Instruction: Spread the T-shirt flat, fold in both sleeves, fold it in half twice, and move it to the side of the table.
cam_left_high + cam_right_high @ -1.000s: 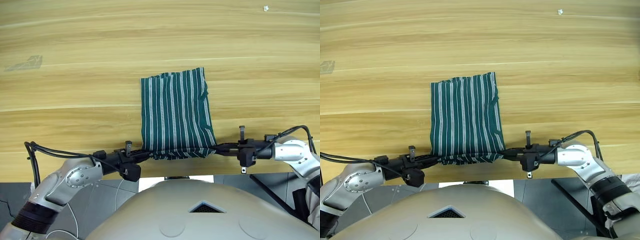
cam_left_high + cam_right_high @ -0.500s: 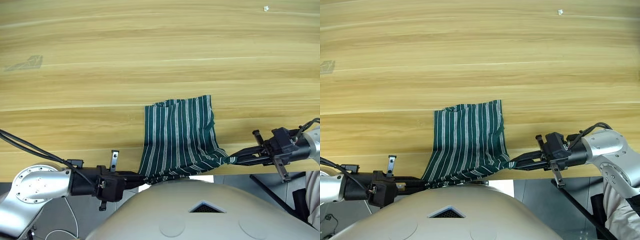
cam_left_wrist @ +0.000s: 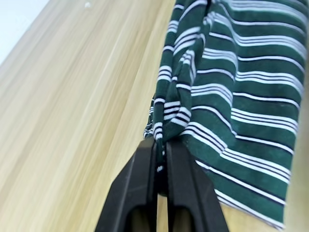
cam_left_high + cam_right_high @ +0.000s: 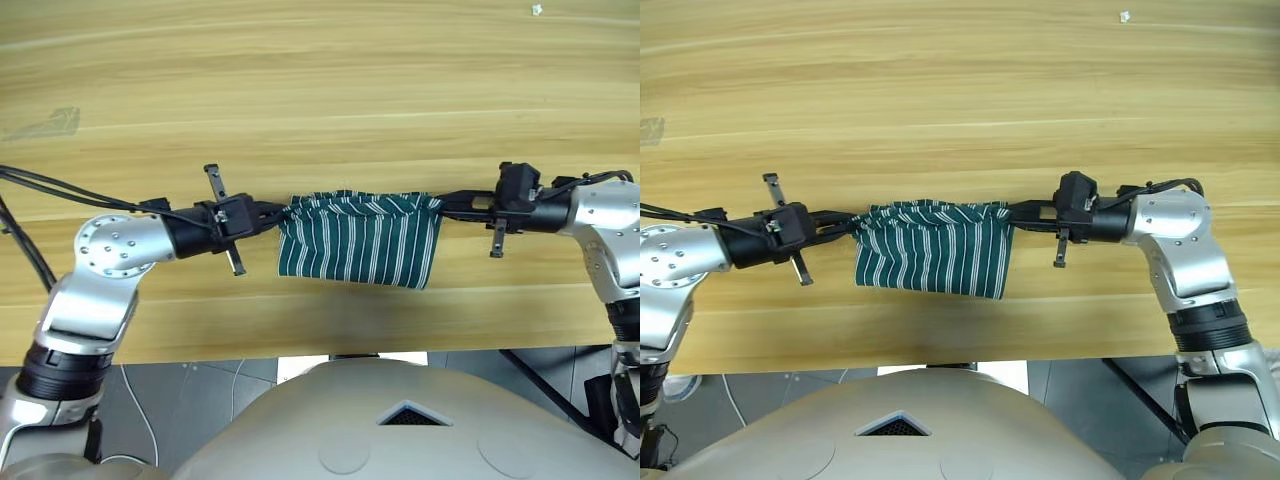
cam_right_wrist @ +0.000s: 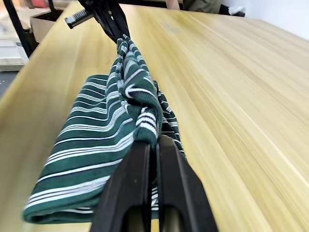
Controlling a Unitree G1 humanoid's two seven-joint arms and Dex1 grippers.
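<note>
A: Status?
B: The shirt hangs btwn both grippers over the table, near its front edge. It's doubled over, no sleeves showing. Can't tell if the low edge touches the wood.
A: Grip?
B: The left gripper is clamped tight on one top corner, the right gripper likewise on the other.
A: Progress?
B: Prob. sleeves + first half-fold done, second fold in hand. Left to do: lay it flat.

both eye views look steeply down from the head over the counter, sharing the t-shirt. the wrist views sit close behind the left fingers and right fingers, facing it.
</note>
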